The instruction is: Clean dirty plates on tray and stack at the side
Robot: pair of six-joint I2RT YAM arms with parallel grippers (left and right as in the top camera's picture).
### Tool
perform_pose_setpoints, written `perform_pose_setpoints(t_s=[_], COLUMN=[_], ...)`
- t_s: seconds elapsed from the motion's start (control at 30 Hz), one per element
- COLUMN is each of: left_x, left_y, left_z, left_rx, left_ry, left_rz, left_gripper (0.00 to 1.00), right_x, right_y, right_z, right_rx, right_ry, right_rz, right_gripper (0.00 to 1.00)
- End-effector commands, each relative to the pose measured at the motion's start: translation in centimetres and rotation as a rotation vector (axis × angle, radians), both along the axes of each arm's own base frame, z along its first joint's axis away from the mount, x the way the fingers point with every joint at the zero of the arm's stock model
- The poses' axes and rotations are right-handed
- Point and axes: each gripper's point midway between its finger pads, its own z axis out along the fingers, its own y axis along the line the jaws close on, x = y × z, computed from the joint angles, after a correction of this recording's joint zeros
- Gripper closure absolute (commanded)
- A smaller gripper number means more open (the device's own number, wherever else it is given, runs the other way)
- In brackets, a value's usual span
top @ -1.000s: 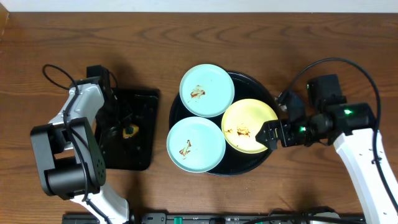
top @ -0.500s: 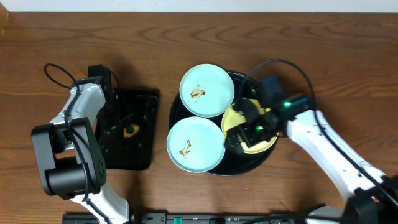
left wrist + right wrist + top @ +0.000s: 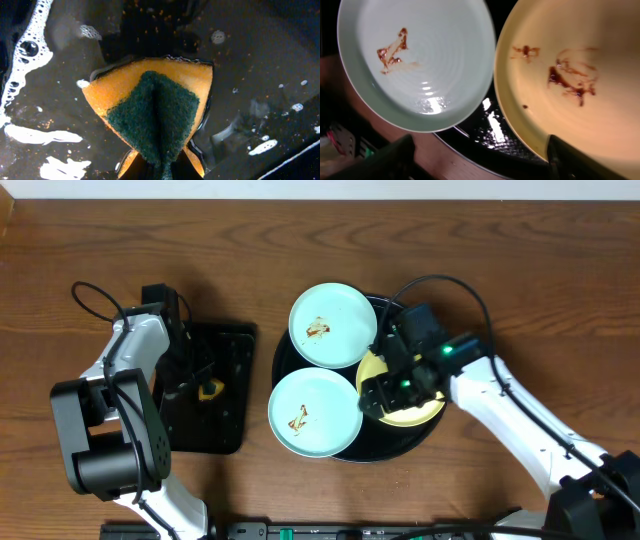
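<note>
The round black tray [image 3: 397, 446] holds two pale blue plates [image 3: 333, 325] [image 3: 315, 413] and a pale yellow plate [image 3: 420, 412], all with brown smears. My right gripper [image 3: 373, 394] is open and empty, low over the yellow plate's left edge, next to the lower blue plate. The right wrist view shows a blue plate [image 3: 415, 60], the yellow plate [image 3: 570, 75], wet tray [image 3: 490, 125] between them, and my open fingers [image 3: 480, 165], one by the yellow rim. My left gripper [image 3: 205, 388] is shut on an orange sponge with a green scouring pad [image 3: 157, 107].
The left gripper holds the sponge over a smaller rectangular black tray [image 3: 225, 420], whose wet floor carries soap foam [image 3: 30, 50]. A black cable [image 3: 95, 300] loops behind the left arm. Bare wooden table [image 3: 500, 280] surrounds both trays.
My right arm has moved left and down from the yellow plate's right edge to over its left part. The left arm and sponge have not moved.
</note>
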Motion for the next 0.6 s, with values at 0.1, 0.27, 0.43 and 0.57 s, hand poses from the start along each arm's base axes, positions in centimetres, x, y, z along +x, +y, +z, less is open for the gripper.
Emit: perform_pose_setpoints(t_s=[0.1, 0.27, 0.43, 0.57], left_x=[0.7, 0.6, 0.5, 0.6], left_y=[0.0, 0.0, 0.0, 0.0], left_z=[0.5, 0.5, 0.5, 0.5], left_rx=[0.009, 0.008, 0.009, 0.009], left_ry=[-0.022, -0.02, -0.019, -0.022], left_rz=[-0.017, -0.022, -0.044, -0.058], left_gripper=[0.92, 0.92, 0.93, 0.93], right_x=[-1.9, -2.1, -3.3, -3.9], right_y=[3.3, 3.0, 3.4, 4.6], right_z=[-0.7, -2.2, -3.9, -4.6], right_rx=[-0.034, -0.129, -0.145, -0.122], right_ry=[0.024, 0.063, 0.217, 0.307], right_rz=[-0.056, -0.242, -0.349, -0.423], right_gripper=[0.35, 0.35, 0.41, 0.44])
